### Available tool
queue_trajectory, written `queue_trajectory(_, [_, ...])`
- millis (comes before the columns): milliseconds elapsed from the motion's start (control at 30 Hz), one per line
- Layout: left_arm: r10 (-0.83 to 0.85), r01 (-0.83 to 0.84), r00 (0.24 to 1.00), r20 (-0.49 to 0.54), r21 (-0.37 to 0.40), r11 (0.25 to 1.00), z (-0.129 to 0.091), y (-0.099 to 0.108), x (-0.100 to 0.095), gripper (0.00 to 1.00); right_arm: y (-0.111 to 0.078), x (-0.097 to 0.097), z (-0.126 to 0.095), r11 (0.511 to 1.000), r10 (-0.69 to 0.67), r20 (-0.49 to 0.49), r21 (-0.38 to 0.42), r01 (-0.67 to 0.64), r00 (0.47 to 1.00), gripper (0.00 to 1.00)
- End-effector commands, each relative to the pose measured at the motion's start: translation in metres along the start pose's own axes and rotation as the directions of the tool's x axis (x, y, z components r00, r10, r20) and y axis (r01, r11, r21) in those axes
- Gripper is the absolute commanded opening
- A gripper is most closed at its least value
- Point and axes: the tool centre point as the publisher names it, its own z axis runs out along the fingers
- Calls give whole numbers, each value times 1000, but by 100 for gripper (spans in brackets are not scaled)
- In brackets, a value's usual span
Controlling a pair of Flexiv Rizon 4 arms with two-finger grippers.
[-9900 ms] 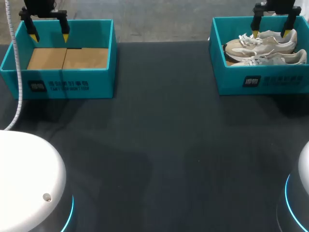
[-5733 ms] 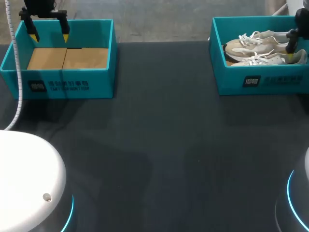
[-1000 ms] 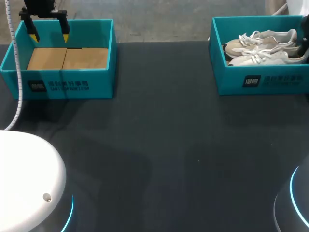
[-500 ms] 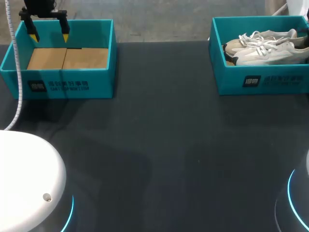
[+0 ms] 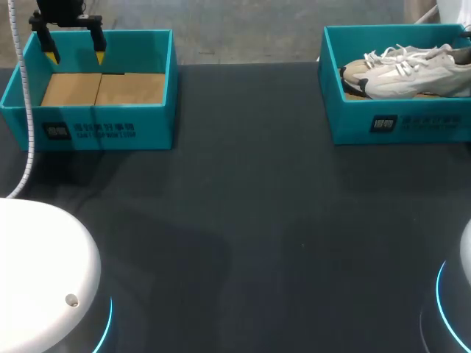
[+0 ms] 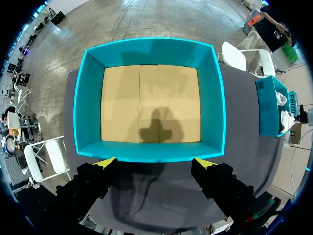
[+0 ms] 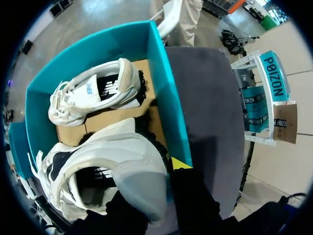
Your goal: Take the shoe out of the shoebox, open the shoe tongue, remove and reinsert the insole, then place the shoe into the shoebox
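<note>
The right hand (image 7: 152, 182) is clenched on the heel of the shoe (image 5: 412, 70), which sits at upper right, toe low inside the shoebox (image 5: 397, 121). Lift straight up, clearing the wall and the second shoe (image 7: 93, 90), before swinging to the bench (image 5: 243, 220). The left hand (image 5: 74, 53) hangs released at upper left.

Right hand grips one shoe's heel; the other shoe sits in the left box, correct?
No. The left wrist view shows the left box empty; the other shoe sits in the right box. The right hand does grip one shoe.
</note>
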Motion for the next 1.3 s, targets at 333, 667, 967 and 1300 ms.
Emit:
queue_trajectory(333, [0,0,1000,0,0,1000,0,0,0,100,2,5,0,991,131,25,7,-131,991,0])
queue_trajectory(667, [0,0,1000,0,0,1000,0,0,0,100,-7,4,-8,976,215,20,-17,-215,976,0])
queue_trajectory(967, [0,0,1000,0,0,1000,0,0,0,100,-17,-4,-23,953,302,47,-27,-301,952,0])
queue_trajectory(1300, [0,0,1000,0,0,1000,0,0,0,100,-31,-11,-73,926,378,44,-45,-376,925,0])
